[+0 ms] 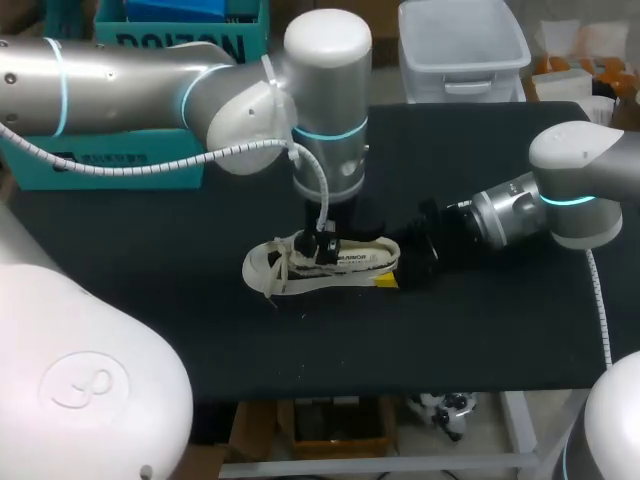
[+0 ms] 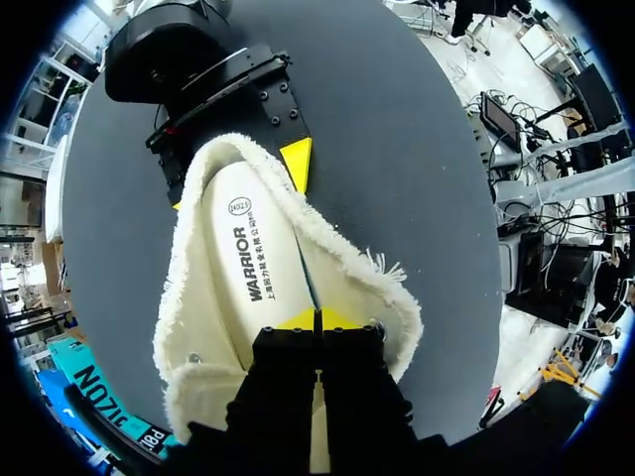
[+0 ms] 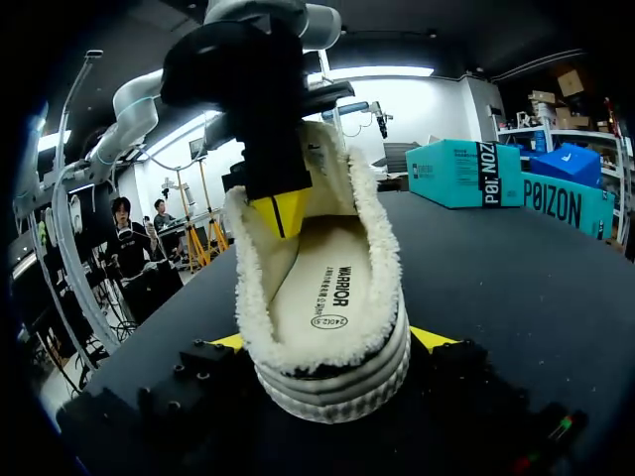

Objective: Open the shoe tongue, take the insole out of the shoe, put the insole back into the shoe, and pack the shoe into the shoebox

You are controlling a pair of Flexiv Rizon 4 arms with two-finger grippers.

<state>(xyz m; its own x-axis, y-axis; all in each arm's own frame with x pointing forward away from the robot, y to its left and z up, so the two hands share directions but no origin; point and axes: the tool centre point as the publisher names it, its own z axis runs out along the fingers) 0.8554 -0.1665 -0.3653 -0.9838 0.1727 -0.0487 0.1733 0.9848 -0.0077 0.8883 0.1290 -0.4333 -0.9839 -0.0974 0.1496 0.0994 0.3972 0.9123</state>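
The right end effector (image 3: 330, 342) clamps the heel of the white shoe (image 1: 320, 265) from both sides, and the shoe stretches ahead of it on the black table (image 1: 130, 300). The left end effector (image 2: 317, 319) stands in the shoe's opening, its tips pressed together just above the insole (image 2: 253, 268); I cannot tell whether they pinch it

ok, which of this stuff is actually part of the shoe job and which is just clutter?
Job:
shoe
insole, lying inside it
left hand, at the shoe's opening
right hand, shut on the heel
teal shoebox, probably the one to pack into

Lying about:
second teal box
clear plastic bin at the back
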